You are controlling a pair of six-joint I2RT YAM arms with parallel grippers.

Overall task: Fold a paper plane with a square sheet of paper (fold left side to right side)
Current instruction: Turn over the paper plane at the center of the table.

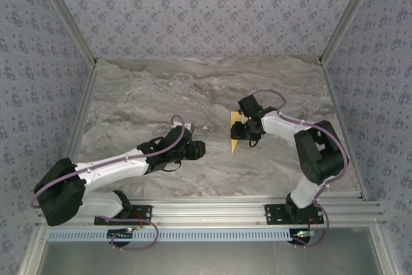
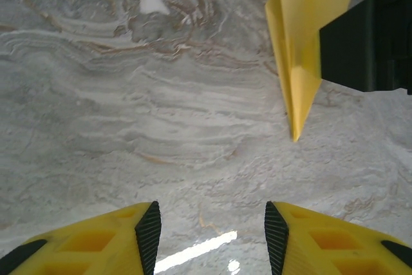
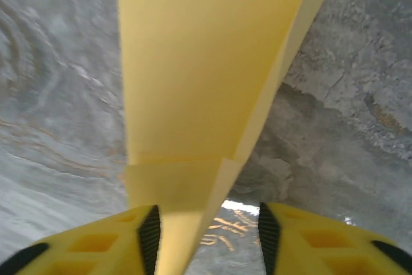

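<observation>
The yellow paper (image 1: 234,134) is folded into a narrow pointed dart, the paper plane (image 2: 301,37), and lies on the marble table near the middle right. My right gripper (image 1: 247,131) is down at its right side, and its dark body (image 2: 370,43) overlaps the plane's edge. In the right wrist view the folded paper (image 3: 199,75) runs up between the open jaws and rests against the left pad (image 3: 149,236), with a wide gap to the right pad (image 3: 269,233). My left gripper (image 1: 197,149) hovers open to the left of the plane's tip, with nothing between its fingers (image 2: 149,233).
The marble tabletop (image 1: 148,104) is bare around the paper. Patterned walls close in the back and both sides, with aluminium rails (image 1: 212,207) along the near edge by the arm bases.
</observation>
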